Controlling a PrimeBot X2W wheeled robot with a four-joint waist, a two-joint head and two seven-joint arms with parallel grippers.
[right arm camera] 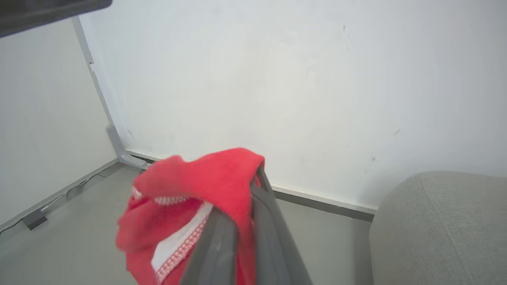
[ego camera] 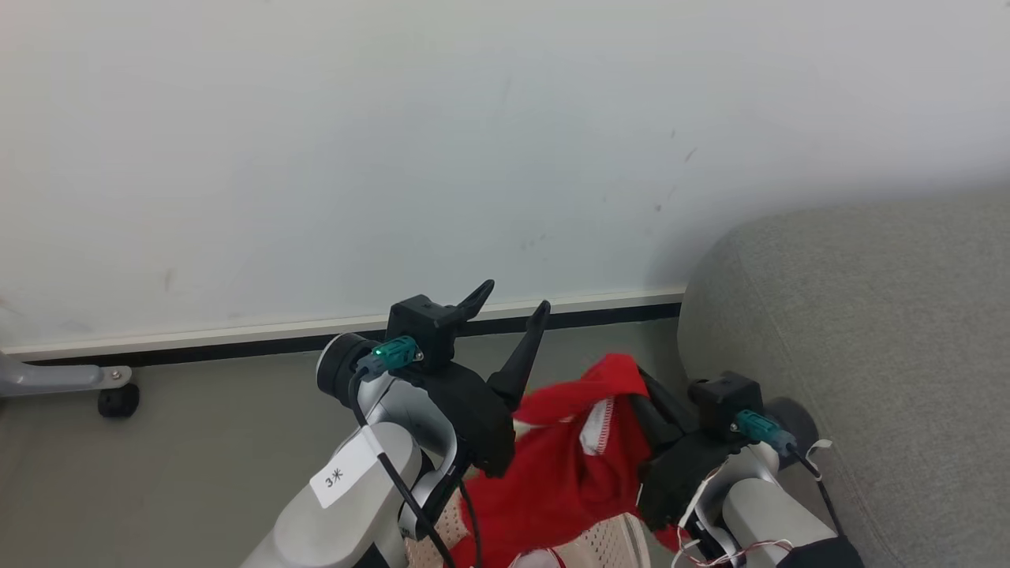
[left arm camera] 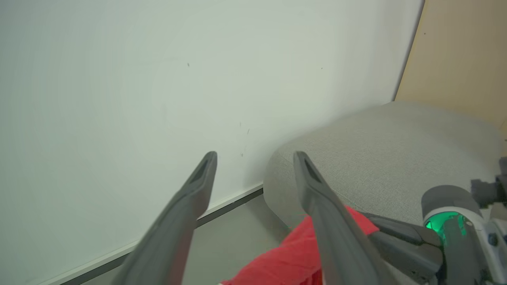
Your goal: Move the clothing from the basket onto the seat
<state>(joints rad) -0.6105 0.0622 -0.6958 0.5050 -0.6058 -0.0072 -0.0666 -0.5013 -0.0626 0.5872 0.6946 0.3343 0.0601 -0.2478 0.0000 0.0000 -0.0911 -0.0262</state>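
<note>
Head view: right gripper (ego camera: 643,394) is clamped on the clothing (ego camera: 564,473), fingertips buried in a red fold. Cloth peaks at the pinch and hangs from it. Long axis runs from that peak down-left to the frame bottom, where it overlaps the basket (ego camera: 611,544). Can't tell if the lower end rests inside. White trim with red stitching faces the camera near the pinch. Left gripper (ego camera: 511,304) is spread wide, holding nothing, fingers pointing up at the wall, just left of the cloth. Seat (ego camera: 852,315) is on the right, close beside the right gripper and apart from the cloth. White sticker (ego camera: 339,476) on the left forearm reads "3" plus a star-like mark. Caster wheel (ego camera: 118,401) at far left by the baseboard.

Left wrist view: left gripper (left arm camera: 255,157) fingers well apart, bare wall between them. Clothing (left arm camera: 285,259) is a red patch low down, partly behind one finger. New from this angle: green light ring (left arm camera: 443,221) on the right arm's wrist, tan panel (left arm camera: 459,51) behind the seat (left arm camera: 388,150).

Right wrist view: right gripper (right arm camera: 253,186) fingers pressed together, clothing (right arm camera: 198,186) draped over the tips and hanging off to frame left. Trim stitching is clearest here. Seat (right arm camera: 435,225) lower right, not touching the cloth. Grey frame leg (right arm camera: 119,146) stands in the room corner.
</note>
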